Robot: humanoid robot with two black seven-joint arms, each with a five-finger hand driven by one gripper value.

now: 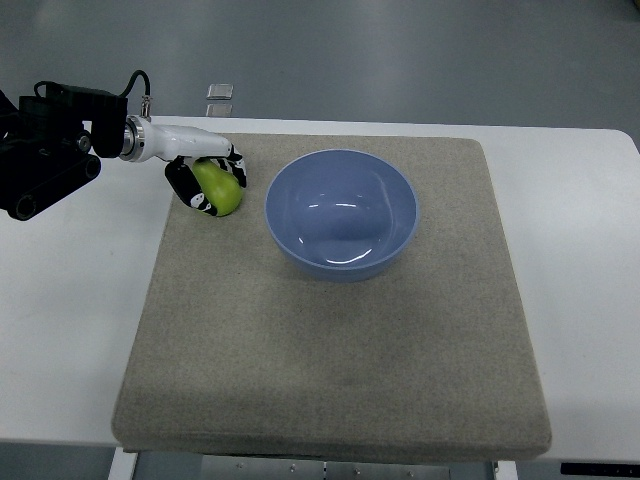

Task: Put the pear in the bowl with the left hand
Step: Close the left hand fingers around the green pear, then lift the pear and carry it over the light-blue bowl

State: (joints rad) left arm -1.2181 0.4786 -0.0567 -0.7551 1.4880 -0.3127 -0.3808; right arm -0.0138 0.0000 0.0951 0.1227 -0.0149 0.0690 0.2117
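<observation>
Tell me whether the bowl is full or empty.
Empty. The blue bowl shows only its bare inside; the pear is outside it, on its left, in the left hand.

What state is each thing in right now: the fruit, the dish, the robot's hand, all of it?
Pear: green, gripped in the left hand, at the mat's far left, outside the bowl.
Left hand: fingers curled around the pear.
Blue bowl: upright, empty, right of the pear.
Beige mat: flat on the white table.
Right hand: not in view.
</observation>
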